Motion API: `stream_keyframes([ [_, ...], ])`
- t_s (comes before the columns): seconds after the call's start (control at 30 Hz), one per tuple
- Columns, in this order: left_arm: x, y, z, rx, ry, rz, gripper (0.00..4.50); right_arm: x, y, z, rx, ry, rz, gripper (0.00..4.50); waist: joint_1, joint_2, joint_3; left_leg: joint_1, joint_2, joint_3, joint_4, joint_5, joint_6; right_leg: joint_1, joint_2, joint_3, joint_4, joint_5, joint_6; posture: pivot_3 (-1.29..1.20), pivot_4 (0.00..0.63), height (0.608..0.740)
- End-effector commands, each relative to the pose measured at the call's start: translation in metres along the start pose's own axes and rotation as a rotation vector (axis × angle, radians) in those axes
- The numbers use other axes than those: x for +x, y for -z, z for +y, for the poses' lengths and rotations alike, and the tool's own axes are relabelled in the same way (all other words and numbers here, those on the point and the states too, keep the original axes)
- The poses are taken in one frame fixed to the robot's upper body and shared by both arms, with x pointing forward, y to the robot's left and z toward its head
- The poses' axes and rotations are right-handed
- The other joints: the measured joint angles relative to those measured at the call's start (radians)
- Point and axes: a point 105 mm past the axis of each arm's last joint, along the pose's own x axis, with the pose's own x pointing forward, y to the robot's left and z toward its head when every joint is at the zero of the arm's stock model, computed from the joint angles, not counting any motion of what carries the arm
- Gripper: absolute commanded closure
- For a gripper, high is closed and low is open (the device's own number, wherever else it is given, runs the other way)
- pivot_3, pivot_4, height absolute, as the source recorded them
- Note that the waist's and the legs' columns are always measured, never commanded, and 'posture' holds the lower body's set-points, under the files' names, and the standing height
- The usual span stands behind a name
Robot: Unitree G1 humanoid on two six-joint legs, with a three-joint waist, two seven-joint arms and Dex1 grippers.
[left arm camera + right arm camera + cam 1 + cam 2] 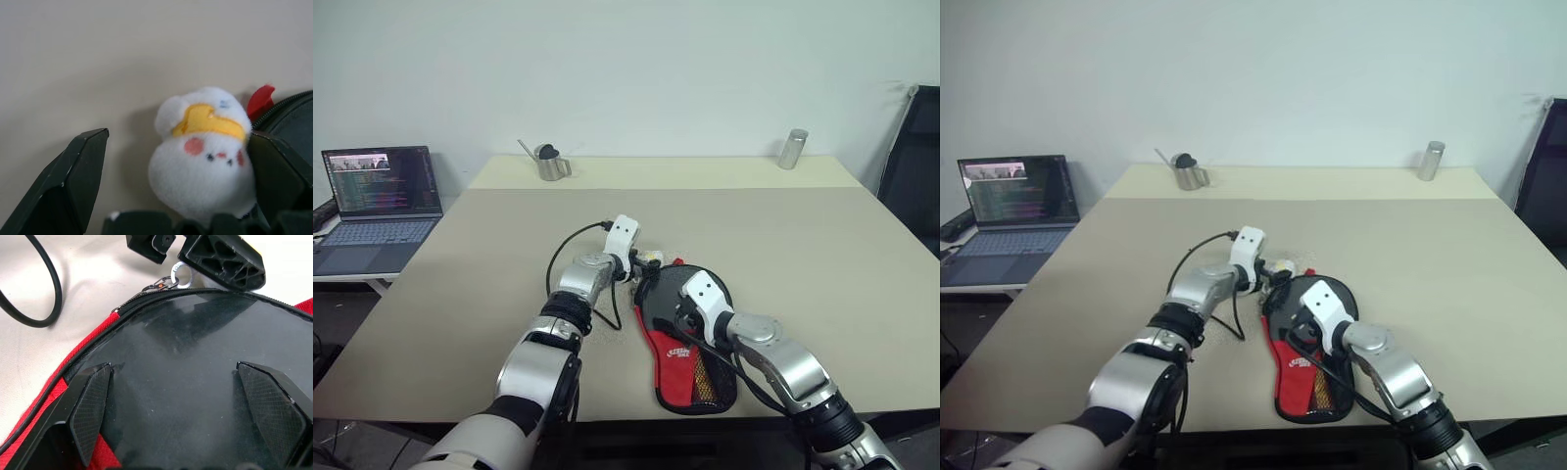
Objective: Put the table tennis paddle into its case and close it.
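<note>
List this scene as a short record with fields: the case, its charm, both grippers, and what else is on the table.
case: black and red pouch lying flat near the table's front edge
charm: fluffy white toy at the case's far end, between the left gripper's fingers, not yet pinched
left gripper: open, at the charm
right gripper: open, fingers spread over the case's black face
table: beige top; metal cup and metal can at the far edge
beside table: open laptop
</note>
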Motion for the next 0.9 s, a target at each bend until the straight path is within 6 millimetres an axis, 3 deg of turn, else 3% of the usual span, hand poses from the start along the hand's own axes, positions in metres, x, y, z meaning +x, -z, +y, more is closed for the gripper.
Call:
stream_keyframes([
  [0.03, 0.0, 0.01, 0.012, 0.038, -0.079, 0.05, 0.0, -0.001, 0.015, 0.003, 0.015, -0.001, 0.062, 0.04, 0.0, 0.0, -0.001, 0.0, 0.0, 0.0, 0.0, 0.0, 0.0, 0.0, 0.0, 0.0, 0.0, 0.0, 0.0, 0.0, 0.15, 0.74],
  [0.17, 0.0, 0.009, 0.014, 0.031, -0.103, 0.044, 0.0, -0.001, 0.016, 0.004, 0.021, -0.002, 0.065, 0.04, 0.0, 0.0, -0.002, 0.0, 0.0, 0.0, 0.0, 0.0, 0.0, 0.0, 0.0, 0.0, 0.0, 0.0, 0.0, 0.0, 0.15, 0.74],
  [0.27, 0.0, 0.008, 0.015, 0.025, -0.11, 0.038, 0.58, 0.0, 0.016, 0.005, 0.021, -0.003, 0.066, 0.0, -0.001, 0.0, -0.003, 0.001, 0.0, 0.0, 0.0, 0.0, 0.0, 0.0, 0.0, 0.0, 0.0, 0.0, 0.0, 0.0, 0.15, 0.74],
  [0.53, -0.001, 0.011, 0.017, 0.036, -0.121, 0.051, 3.32, 0.001, 0.017, 0.005, 0.022, -0.004, 0.068, 0.0, -0.003, 0.001, -0.004, 0.001, 0.001, 0.0, 0.0, 0.0, 0.0, 0.0, 0.0, 0.0, 0.001, 0.0, 0.0, 0.0, 0.15, 0.74],
  [0.63, -0.002, 0.007, 0.024, 0.067, -0.164, 0.039, 4.07, 0.001, 0.016, 0.005, 0.02, -0.01, 0.071, 0.0, -0.003, 0.001, -0.004, 0.001, 0.001, 0.001, 0.0, 0.0, 0.0, 0.0, 0.0, 0.0, 0.001, 0.0, 0.0, 0.0, 0.15, 0.74],
  [0.9, -0.003, -0.035, 0.036, 0.295, -0.3, -0.075, 4.21, 0.003, 0.019, 0.015, 0.014, -0.078, 0.093, 0.0, -0.004, 0.001, -0.004, 0.001, 0.001, 0.0, 0.0, 0.0, 0.0, 0.0, 0.001, 0.0, 0.001, 0.0, 0.0, 0.0, 0.15, 0.74],
])
